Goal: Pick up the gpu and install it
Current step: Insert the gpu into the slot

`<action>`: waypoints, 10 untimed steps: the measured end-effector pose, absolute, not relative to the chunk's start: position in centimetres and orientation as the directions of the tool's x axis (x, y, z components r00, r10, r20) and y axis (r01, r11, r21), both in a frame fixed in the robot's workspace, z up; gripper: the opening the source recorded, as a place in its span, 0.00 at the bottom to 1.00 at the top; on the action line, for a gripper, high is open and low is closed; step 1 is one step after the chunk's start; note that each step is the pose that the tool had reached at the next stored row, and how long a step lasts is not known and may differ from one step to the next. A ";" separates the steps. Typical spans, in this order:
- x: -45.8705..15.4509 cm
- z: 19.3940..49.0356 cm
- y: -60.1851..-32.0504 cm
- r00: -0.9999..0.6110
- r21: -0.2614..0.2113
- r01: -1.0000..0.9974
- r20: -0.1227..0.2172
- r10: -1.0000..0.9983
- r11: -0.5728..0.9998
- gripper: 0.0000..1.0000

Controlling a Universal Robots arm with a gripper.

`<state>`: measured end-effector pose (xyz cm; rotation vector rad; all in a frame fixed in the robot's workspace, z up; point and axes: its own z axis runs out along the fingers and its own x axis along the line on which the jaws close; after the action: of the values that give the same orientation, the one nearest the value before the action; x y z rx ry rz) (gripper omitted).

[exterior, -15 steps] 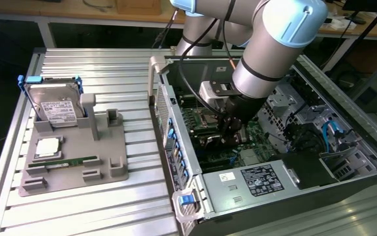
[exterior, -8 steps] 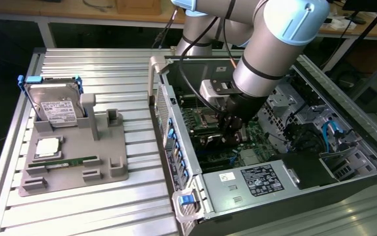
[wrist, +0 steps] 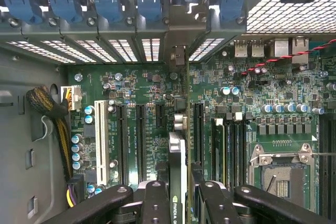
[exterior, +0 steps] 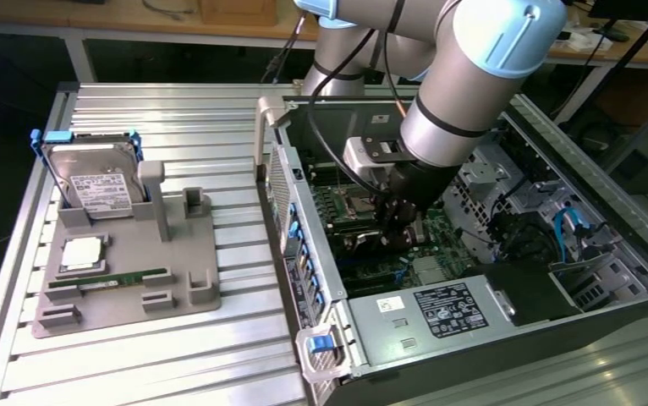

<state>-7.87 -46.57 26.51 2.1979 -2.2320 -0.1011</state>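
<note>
A grey and light-blue robot arm [exterior: 459, 110] reaches down from the upper middle of the exterior view into an open computer case [exterior: 595, 326]. The case lies on its side on a ribbed metal table [exterior: 189, 355]. The black claw [exterior: 398, 227] sits low inside the case, in the centre of the frame, just above the green main board.

Seen from the wrist, the claw [wrist: 181, 205] is clamped on the graphics card [wrist: 177, 166]. Its two dark fingers [wrist: 156, 203] stand only narrowly apart, one pressed to each face of the card. The card is held edge-on (so it reads as a thin dark strip) and runs across the main board [wrist: 142, 77], between two of the long black card slots [wrist: 140, 135]. Its silvery bracket [wrist: 178, 59] reaches the slotted back wall of the case, under a row of blue clips [wrist: 107, 1]. Whether the card's edge is seated in a slot cannot be told. An empty processor socket [wrist: 281, 174] lies on the board beside it.

On the exterior view's left, well apart from the case, a grey holder [exterior: 189, 271] rests on the table. It carries an upright hard drive [exterior: 93, 182], a square chip [exterior: 81, 254] and a narrow green memory stick [exterior: 127, 277].
</note>
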 end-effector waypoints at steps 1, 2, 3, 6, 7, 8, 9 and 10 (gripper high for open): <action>-7.9 26.5 -46.6 -0.016 0.051 -0.999 -0.040 -0.999 0.014 0.27; -7.9 26.5 -46.6 -0.016 0.051 -0.999 -0.040 -0.999 0.014 0.27; -7.9 26.5 -46.6 -0.016 0.051 -0.999 -0.040 -0.999 0.014 0.27; -7.7 26.5 -46.6 -0.017 0.053 -0.998 -0.040 -0.999 0.014 0.27; -7.7 26.5 -46.6 -0.017 0.055 -0.998 -0.040 -0.999 0.015 0.27; -7.6 26.5 -46.6 -0.017 0.055 -0.998 -0.040 -0.999 0.014 0.27; -7.6 26.5 -46.6 -0.017 0.055 -0.998 -0.040 -0.999 0.014 0.27; -7.6 26.5 -46.6 -0.017 0.055 -0.998 -0.040 -0.999 0.014 0.27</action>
<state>-7.60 -46.57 26.51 2.1956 -2.2299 -0.1056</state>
